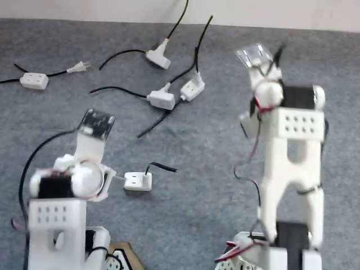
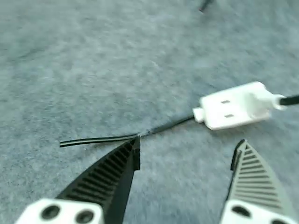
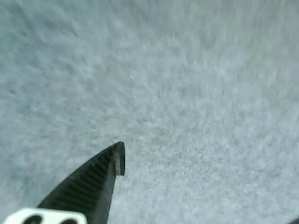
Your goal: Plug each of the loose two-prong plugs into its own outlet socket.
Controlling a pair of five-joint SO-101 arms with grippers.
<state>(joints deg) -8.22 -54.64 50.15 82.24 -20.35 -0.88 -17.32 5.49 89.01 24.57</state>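
- Plainly, the left gripper (image 2: 188, 142) hovers low over the grey felt-like surface (image 1: 214, 169). Its black ribbed fingers (image 2: 117, 172) are spread apart and hold nothing, a stance that suits lining up on a target.
- Just ahead of those fingers lies a white two-slot outlet socket (image 2: 232, 106) on a thin black cord (image 2: 98, 139). Its slots face the camera, so I judge a plug could be pushed in from this side. A white plug is already seated in it.
- In the high view, a loose white two-prong plug (image 1: 79, 67) rests far back at the left with its prongs bare, well apart from both arms. A short cord joins it to a white socket block (image 1: 34, 81).
- Another white angled plug (image 1: 158, 58) lies farther back, and two white cord ends (image 1: 161, 100) sit close together near the middle (whether any is already mated I cannot tell).
- A small white socket (image 1: 138, 181) lies just beside the left arm.
- The right gripper (image 1: 264, 54) hangs over bare surface, its fingers (image 3: 100, 182) apart and empty. It is moving clear of the cords.
- The task looks well under way.
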